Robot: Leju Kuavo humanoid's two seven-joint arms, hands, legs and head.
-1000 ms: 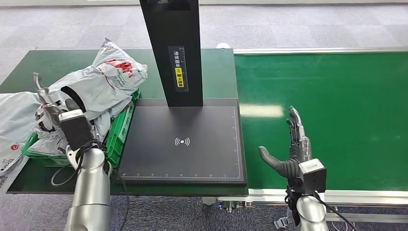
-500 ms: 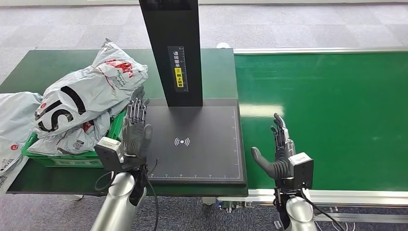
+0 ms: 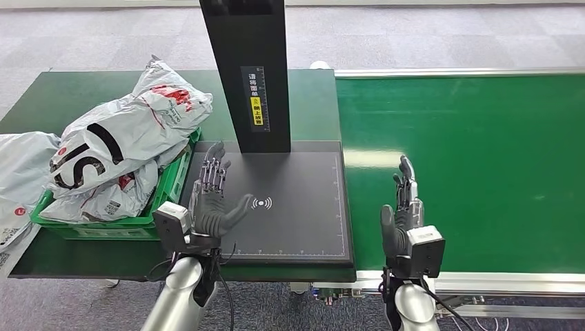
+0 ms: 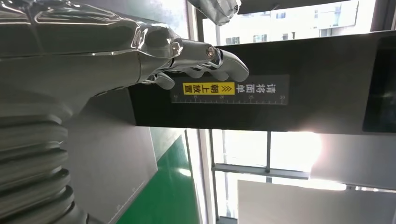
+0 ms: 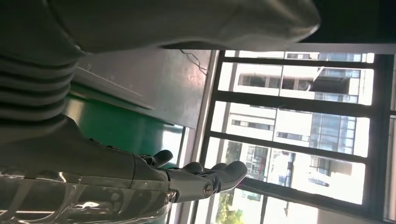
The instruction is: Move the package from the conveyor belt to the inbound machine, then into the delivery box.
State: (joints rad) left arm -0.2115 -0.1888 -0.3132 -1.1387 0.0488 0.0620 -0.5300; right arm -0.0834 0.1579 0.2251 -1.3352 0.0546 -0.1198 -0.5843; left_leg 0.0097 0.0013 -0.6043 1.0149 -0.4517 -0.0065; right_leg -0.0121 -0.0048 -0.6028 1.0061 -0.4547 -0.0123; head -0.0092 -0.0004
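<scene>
Several grey plastic mail packages with red and black print are heaped in a green delivery box at the left of the table. The inbound machine is a black scan plate with a black post standing at its back. My left hand hovers over the plate's near left part, fingers spread, holding nothing; its fingers show in front of the post's yellow label. My right hand stands upright over the near edge of the green conveyor belt, fingers straight, holding nothing.
Another grey package lies over the table's left edge beside the box. A silver rail runs along the belt's near side. Grey carpet floor lies beyond the table.
My left hand drew back from the package heap in the box and swung right over the scan plate, now empty. My right hand's thumb swung in beside its fingers at the belt's near edge.
</scene>
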